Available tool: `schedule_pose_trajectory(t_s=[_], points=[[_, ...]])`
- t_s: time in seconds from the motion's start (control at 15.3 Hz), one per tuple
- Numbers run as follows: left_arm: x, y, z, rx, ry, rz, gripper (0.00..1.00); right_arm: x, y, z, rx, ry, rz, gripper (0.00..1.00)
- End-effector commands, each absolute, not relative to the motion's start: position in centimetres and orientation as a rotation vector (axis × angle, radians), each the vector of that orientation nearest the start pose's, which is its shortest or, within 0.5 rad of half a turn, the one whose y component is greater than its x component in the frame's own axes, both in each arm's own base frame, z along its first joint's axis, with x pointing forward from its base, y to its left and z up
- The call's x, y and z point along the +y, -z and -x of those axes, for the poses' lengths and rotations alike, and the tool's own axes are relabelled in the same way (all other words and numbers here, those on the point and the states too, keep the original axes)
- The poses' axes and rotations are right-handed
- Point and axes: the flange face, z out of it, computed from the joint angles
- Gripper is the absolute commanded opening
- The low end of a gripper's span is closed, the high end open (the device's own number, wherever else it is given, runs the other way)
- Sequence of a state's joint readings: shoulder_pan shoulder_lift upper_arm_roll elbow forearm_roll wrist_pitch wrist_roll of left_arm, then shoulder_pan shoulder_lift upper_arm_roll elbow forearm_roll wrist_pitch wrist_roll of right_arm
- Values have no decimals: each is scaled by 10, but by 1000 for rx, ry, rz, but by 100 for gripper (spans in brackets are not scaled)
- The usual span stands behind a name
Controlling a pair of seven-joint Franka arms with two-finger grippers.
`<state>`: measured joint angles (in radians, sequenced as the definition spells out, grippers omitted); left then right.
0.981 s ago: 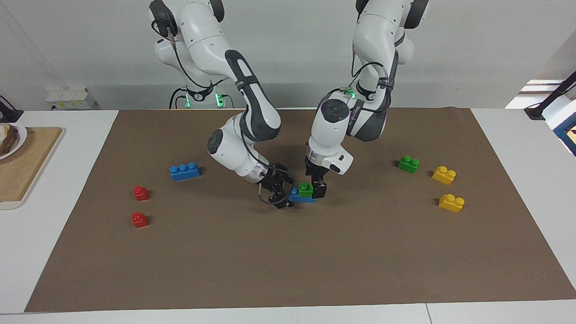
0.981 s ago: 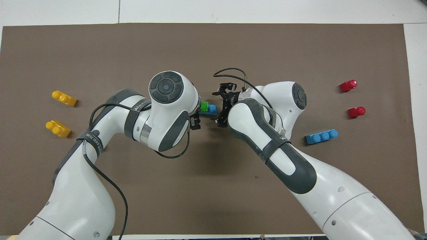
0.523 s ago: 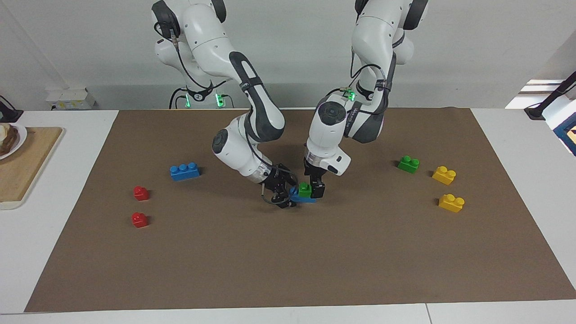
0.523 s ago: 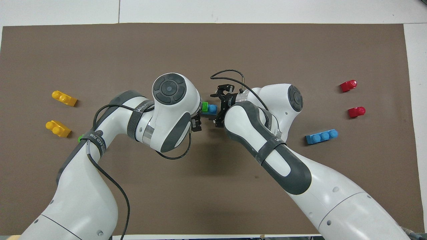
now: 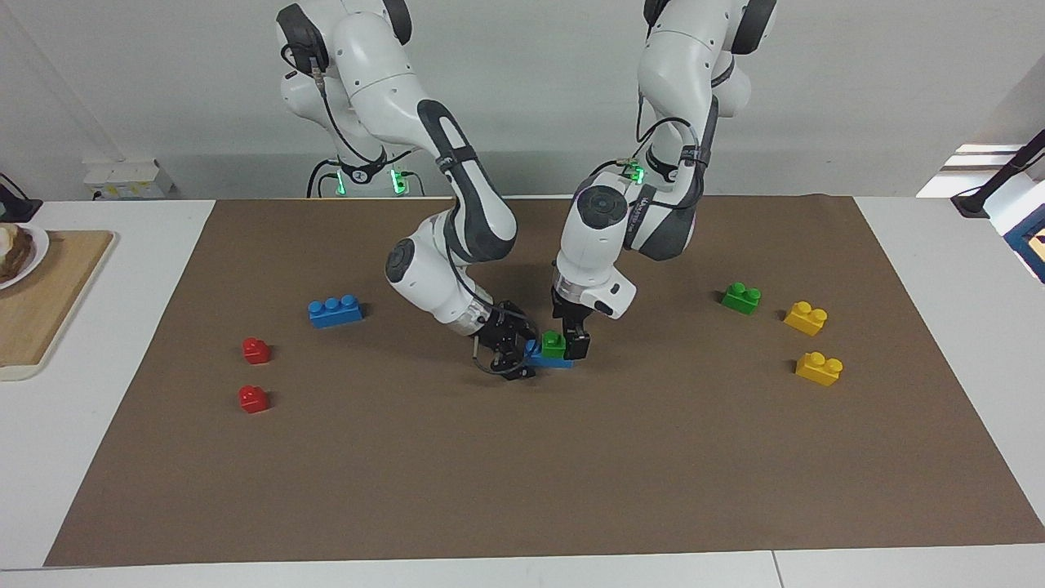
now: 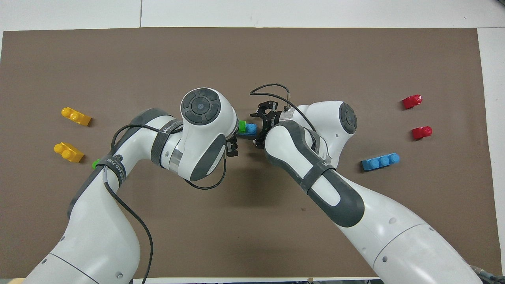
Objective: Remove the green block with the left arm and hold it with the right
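At the centre of the facing view, a green block [image 5: 554, 344] sits stacked on one end of a blue brick [image 5: 545, 358], which rests on the brown mat [image 5: 522, 474]. In the overhead view the same green block [image 6: 242, 126] shows as a sliver just beside the blue brick's [image 6: 249, 129] exposed stud, mostly covered by the left arm's wrist.

The left gripper [image 5: 570, 343] comes down from the upper right of the facing view and stands nearly upright at the green block. One black finger [image 5: 579, 344] lies against the block's side toward the left arm's end of the table, and the other finger sits at the side nearer the robots, but the gripper is open, not clamped on the green block.

The right gripper [image 5: 513, 353] reaches in low and tilted from the upper left of the facing view, at the free end of the blue brick. Its fingers touch that end, but they are not clenched on it. In the overhead view the right gripper [image 6: 261, 128] lies just right of the blue stud.

A second green block [image 5: 741, 298] lies right of centre in the facing view, with two yellow bricks [image 5: 806, 318] [image 5: 819, 368] beside it. Left of centre are another blue brick [image 5: 335, 311] and two small red blocks [image 5: 256, 350] [image 5: 253, 399]. A wooden board [image 5: 49, 294] sits at the left edge.
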<state>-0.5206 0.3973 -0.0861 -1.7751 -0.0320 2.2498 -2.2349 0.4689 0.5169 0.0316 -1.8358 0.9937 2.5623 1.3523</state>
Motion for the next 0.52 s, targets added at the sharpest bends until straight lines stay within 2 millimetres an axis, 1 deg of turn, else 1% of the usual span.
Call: schedule_pose_trajectory(t_s=[0.0,0.07,0.13,0.2,0.46], points=[[-374,-341,-538,2251,51,-2049,100,317,-261,-579,1894,-514,1695,37],[-373,-341,-539,2253,50,-2048,100,318,-262,-580,1898,-519,1674,18],[-373,-341,-539,2253,50,-2048,100,318,-263,-580,1900,-509,1667,2],[-373,-341,-539,2252,49,-2047,100,318,-263,-580,1897,-495,1666,0],[-373,-341,-539,2253,50,-2048,100,321,-263,-579,1889,-489,1676,0]])
